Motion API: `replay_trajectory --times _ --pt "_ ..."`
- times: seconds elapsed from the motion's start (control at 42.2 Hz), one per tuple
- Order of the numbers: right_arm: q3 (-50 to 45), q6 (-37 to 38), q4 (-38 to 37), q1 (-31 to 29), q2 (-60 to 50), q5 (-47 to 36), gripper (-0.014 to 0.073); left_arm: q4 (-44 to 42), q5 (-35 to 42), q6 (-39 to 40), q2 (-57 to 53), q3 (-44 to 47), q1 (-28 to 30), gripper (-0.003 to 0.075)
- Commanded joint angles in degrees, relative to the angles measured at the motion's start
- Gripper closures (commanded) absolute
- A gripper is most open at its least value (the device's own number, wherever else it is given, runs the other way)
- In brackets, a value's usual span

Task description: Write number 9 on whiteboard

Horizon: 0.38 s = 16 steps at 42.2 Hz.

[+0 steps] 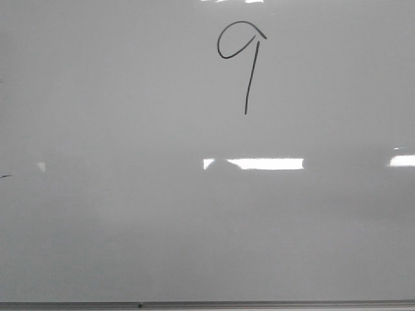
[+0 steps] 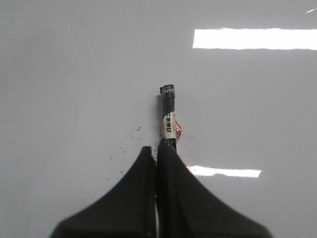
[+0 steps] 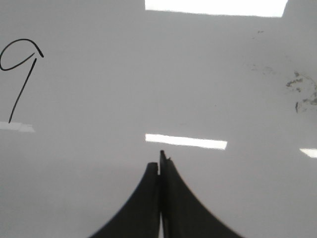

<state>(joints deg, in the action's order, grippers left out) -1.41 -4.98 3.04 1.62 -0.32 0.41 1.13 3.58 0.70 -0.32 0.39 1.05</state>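
The whiteboard (image 1: 130,214) fills every view. The number 9 (image 1: 251,81) is drawn in thin black line at the top centre of the front view, a small oval loop with a long straight tail. It also shows in the right wrist view (image 3: 23,89). Neither arm shows in the front view. My left gripper (image 2: 154,148) is shut, its jaws together with a hairline gap. A black marker (image 2: 169,106) with a white and red label lies on the board, one end hidden under the fingertips (image 2: 168,153). My right gripper (image 3: 158,162) is shut and empty above bare board.
A thin grey frame strip (image 1: 259,304) runs along the board's near edge. A tiny stray dash (image 1: 5,175) sits at the left edge. Grey ink smudges (image 3: 302,91) mark the board in the right wrist view, and small specks (image 2: 133,134) lie by the marker.
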Motion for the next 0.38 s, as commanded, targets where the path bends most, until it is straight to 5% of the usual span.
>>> replay_trajectory --times 0.0,0.308,0.356 --pt "0.03 -0.24 -0.69 -1.21 -1.39 -5.44 0.0672 0.15 4.65 -0.13 -1.09 0.12 0.26 0.0739" --pt "0.03 -0.24 -0.69 -1.71 -1.32 -5.08 0.0672 0.15 4.65 -0.13 -1.09 0.12 0.26 0.0739" --pt "0.03 4.98 -1.08 -1.58 -1.32 -5.73 0.0672 0.15 4.65 -0.13 -1.09 0.12 0.26 0.0739"
